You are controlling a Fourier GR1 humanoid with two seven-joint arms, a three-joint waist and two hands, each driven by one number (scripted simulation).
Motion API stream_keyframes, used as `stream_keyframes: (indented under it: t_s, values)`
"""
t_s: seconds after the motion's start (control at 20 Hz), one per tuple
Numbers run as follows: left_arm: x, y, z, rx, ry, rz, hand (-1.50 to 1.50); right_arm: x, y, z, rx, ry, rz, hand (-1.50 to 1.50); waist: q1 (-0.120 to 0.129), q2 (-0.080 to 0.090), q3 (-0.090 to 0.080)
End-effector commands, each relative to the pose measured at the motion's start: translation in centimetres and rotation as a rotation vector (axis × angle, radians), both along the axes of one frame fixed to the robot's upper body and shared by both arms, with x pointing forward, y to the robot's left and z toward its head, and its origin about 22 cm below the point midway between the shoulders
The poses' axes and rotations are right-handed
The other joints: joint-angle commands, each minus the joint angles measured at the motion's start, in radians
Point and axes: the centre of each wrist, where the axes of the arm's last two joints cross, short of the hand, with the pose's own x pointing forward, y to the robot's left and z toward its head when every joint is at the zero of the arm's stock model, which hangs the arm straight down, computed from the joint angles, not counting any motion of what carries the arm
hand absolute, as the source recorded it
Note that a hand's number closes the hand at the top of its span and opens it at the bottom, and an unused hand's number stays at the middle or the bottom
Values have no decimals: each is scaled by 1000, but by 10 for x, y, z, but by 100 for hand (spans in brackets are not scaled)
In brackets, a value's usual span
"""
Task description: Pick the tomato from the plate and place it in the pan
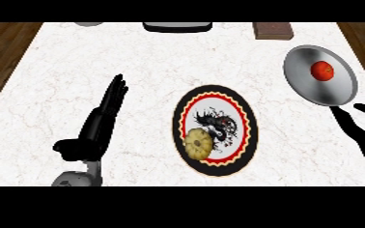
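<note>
The red tomato (323,70) lies inside the grey metal pan (308,84) at the right of the counter. Below the pan, at the right edge, my right hand (351,127) shows with straight fingers, holding nothing and apart from the tomato. The black plate (214,96) with a red and yellow rim and a dark drawing stands in the middle. A round yellow biscuit-like thing (199,144) lies on the plate's lower left part. My left hand (103,118) rests at the left, fingers straight and pointing up the counter, well away from the plate.
At the back edge stand a dark tray-like object (177,26), a brown block (273,30) and part of a grey round thing (89,23). Wooden floor shows past the white marble counter's (143,58) left and right edges.
</note>
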Motion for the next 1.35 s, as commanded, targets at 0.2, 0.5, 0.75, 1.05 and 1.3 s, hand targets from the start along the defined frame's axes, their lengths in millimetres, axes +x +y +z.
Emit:
stream_keyframes:
  t_s: [0.2,0.5,0.75,1.05,1.3]
  values:
    - [-23,-8,2,29,4,3,0,-36,-10,-25,-33,-1,14,-150,1,-3,-1]
    - [-7,-5,-2,-1,16,-5,0,-24,12,-25,-53,26,31,-150,-12,-6,-3]
    - [-4,-16,9,11,-5,5,0,-49,-16,-24,-102,67,16,-150,-1,-2,0]
    - [-7,-2,3,2,16,-5,0,-53,-2,-24,-125,89,22,-150,-12,-5,-2]
    - [-15,7,-19,1,1,10,0,-38,-8,-1,-230,71,-19,-150,-7,-4,-2]
